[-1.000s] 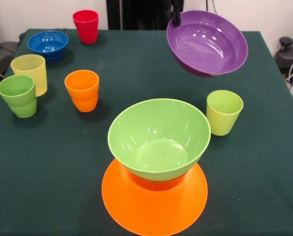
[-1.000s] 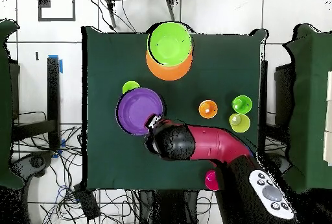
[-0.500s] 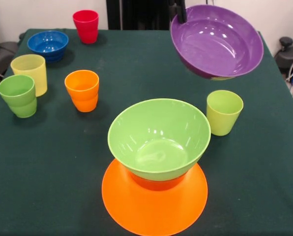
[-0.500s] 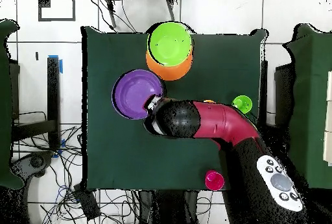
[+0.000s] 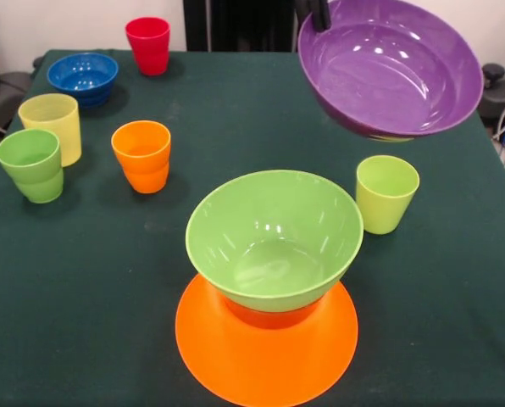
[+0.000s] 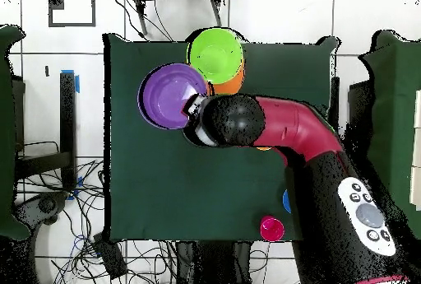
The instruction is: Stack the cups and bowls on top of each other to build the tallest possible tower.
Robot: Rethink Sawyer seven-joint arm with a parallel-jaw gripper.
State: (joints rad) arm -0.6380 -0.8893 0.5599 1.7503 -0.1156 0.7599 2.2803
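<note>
Dark green cloth covers the table (image 5: 83, 280), where five tapered plastic cups stand upright: red (image 5: 147, 44), pale yellow (image 5: 52, 125), green (image 5: 31, 164), orange (image 5: 141, 155) and lime green (image 5: 386, 192). Four bowls show. At the front view's upper right, the glossy purple plastic bowl (image 5: 391, 68) hangs above the table, tilted with its mouth toward the camera, the black gripper (image 5: 313, 13) clamped on its rim. The green bowl (image 5: 274, 237) sits mouth-up on the wide orange bowl (image 5: 266, 352) at lower centre; the blue bowl (image 5: 83, 77) rests upper left.

Purple bowl (image 5: 392, 72); lime green bowl (image 5: 274, 237) on orange bowl (image 5: 267, 352); blue bowl (image 5: 83, 76); red (image 5: 148, 44), pale yellow (image 5: 52, 125), green (image 5: 32, 164), orange (image 5: 141, 155) and lime cups (image 5: 386, 193); dark green cloth (image 5: 74, 280).
</note>
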